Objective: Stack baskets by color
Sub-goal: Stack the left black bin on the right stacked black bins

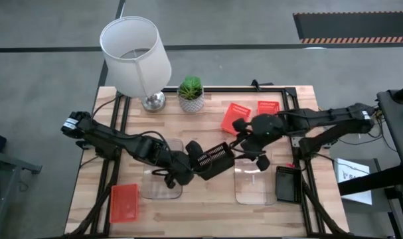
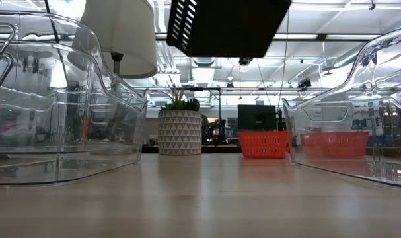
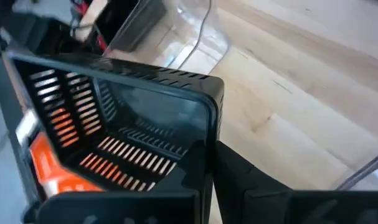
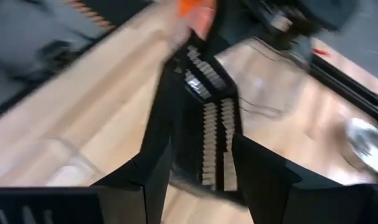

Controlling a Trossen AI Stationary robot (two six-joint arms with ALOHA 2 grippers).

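Pale wooden planks make up the table (image 1: 208,199), with a white lampshade (image 1: 135,53) and a potted plant (image 1: 191,94) at its far edge. By my reading the sorting is barely begun: no finished pile of three shows anywhere. Two orange baskets (image 1: 236,116) lie close together near the plant, though whether one rests on the other I cannot tell, and a third orange basket (image 1: 124,202) lies alone at the near left corner. Clear baskets (image 1: 162,174) stand at left of centre and right of centre, each empty as far as the low view shows. One black basket (image 1: 288,184) lies flat at the near right. Another black basket (image 1: 216,159) hangs tilted above the middle of the table, empty, pinched by its rim in the left gripper (image 1: 188,166), whose fingers are pressed together on the wall. The right gripper (image 1: 244,143) hovers at the far end of that basket, its fingers part open and still short of the slatted wall. What remains, I judge, is nearly every stack.
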